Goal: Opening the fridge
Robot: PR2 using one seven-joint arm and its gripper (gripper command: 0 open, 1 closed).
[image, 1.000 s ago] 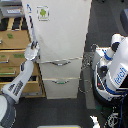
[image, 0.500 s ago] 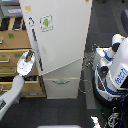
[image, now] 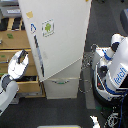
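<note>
The cream-white fridge (image: pixel 62 87) stands in the middle of the exterior view. Its large upper door (image: pixel 60 42), with a small green-and-white sticker (image: pixel 48 27), has swung out at an angle, so its bottom edge slants. The door's dark left edge (image: pixel 38 57) shows. Below, one lower drawer with a horizontal handle (image: pixel 60 82) is visible. My gripper (image: pixel 21 60), white with dark parts, is to the left of the door's edge, a short way apart from it. Its jaws are too blurred to read. The fridge interior is hidden behind the door.
A tan wooden drawer cabinet (image: pixel 14 42) stands behind my gripper on the exterior view's left, with some drawers pulled out. A white-and-blue rounded robot (image: pixel 116 70) stands at the right, with cables (image: pixel 88 67) between it and the fridge. The floor is dark.
The upper door has swung from shut to open at an angle. My gripper moved from the door's left edge out to the left and down, then further left.
</note>
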